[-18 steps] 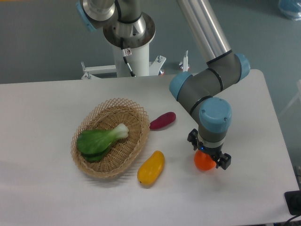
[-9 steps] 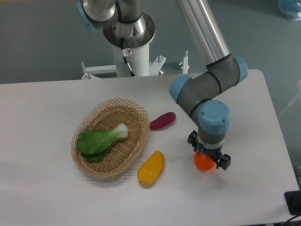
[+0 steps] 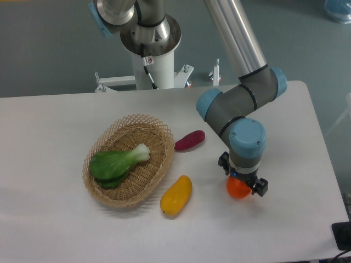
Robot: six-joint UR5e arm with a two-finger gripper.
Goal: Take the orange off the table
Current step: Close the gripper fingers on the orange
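Observation:
The orange is small, round and bright, at the right part of the white table, partly covered by the gripper. My gripper points straight down over it, with its black fingers standing on either side of the orange and wide open. Most of the orange shows below the wrist. It still touches the table.
An oval wicker basket holding a green leafy vegetable stands at centre left. A yellow mango-like fruit lies in front of it and a purple sweet potato behind that. The table's right edge is near the gripper.
The gripper and wrist have shifted slightly to the left and down, and the orange has stayed in place. Nothing else has moved.

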